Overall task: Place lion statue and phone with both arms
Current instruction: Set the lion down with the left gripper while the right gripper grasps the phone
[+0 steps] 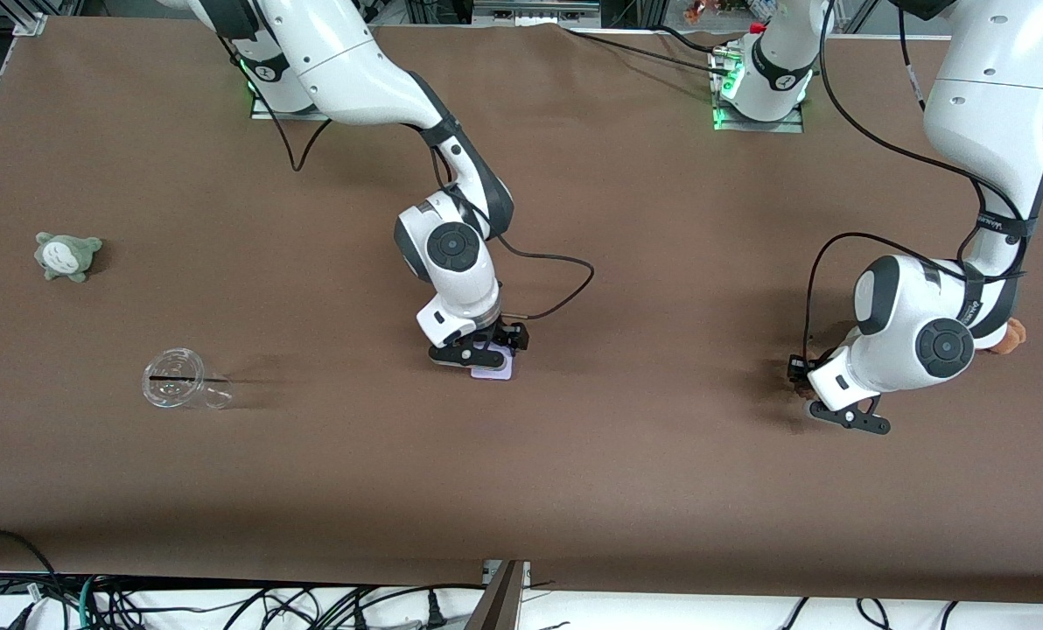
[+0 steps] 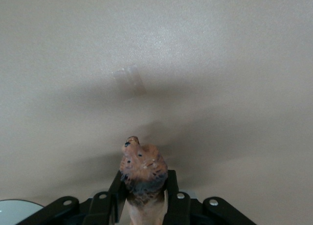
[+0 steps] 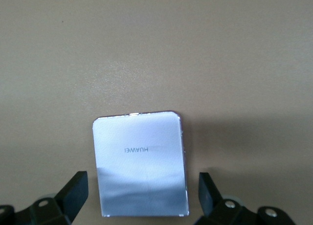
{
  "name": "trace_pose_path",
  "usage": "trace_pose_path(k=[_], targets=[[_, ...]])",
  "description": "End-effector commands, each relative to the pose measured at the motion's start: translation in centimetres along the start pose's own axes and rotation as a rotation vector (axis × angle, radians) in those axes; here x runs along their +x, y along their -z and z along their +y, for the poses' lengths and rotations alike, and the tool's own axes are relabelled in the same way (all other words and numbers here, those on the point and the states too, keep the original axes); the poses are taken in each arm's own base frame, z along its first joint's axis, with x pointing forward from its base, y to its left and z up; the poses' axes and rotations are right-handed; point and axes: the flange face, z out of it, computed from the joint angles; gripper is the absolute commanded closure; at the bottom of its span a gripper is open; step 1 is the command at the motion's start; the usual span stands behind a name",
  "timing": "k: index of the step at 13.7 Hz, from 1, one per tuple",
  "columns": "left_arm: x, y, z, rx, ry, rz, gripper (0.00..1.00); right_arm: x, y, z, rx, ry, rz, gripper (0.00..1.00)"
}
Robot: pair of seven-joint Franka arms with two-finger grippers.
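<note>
The phone [image 3: 140,161], a pale lavender-white slab with rounded corners, lies flat on the brown table near its middle. It also shows in the front view [image 1: 497,372], partly under the right hand. My right gripper [image 3: 142,195] [image 1: 478,356] is low over it and open, one finger on each side with a gap to each edge. My left gripper [image 2: 144,200] [image 1: 850,418] is shut on the lion statue [image 2: 143,168], an orange-brown figurine with a darker mane, low over the table toward the left arm's end. The hand hides the statue in the front view.
A grey-green plush [image 1: 67,255] and a clear cup [image 1: 180,381] on its side lie toward the right arm's end. A brown plush [image 1: 1009,336] shows partly from under the left arm. A black cable [image 1: 565,289] loops beside the right hand.
</note>
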Motion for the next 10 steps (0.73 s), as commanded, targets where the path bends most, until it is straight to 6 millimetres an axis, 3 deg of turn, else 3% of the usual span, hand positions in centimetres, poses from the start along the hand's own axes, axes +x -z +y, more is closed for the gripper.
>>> trace_pose_path(k=[1,2,4,8,9,10], targets=[[-0.2,-0.1,-0.3,0.014,0.005,-0.009,0.48,-0.4,-0.9,-0.7,-0.006,0.014,0.028,0.00],[-0.2,-0.2,-0.4,0.013,0.006,-0.009,0.02,-0.4,-1.0,-0.7,-0.006,0.014,0.028,0.00],[-0.4,-0.3,-1.4,0.003,0.020,-0.010,0.00,-0.6,-1.0,-1.0,-0.001,0.018,0.030,0.00],[-0.1,1.6,-0.8,0.008,0.014,0.000,0.00,-1.1,-2.0,-1.0,-0.011,0.039,0.034,0.00],[-0.1,2.8,-0.7,0.011,0.015,0.001,0.00,-1.1,-2.2,-0.9,-0.014,0.045,0.035,0.07],[-0.2,4.3,-0.4,0.018,0.009,0.009,0.00,-1.1,-2.3,-0.9,-0.015,0.048,0.036,0.22]])
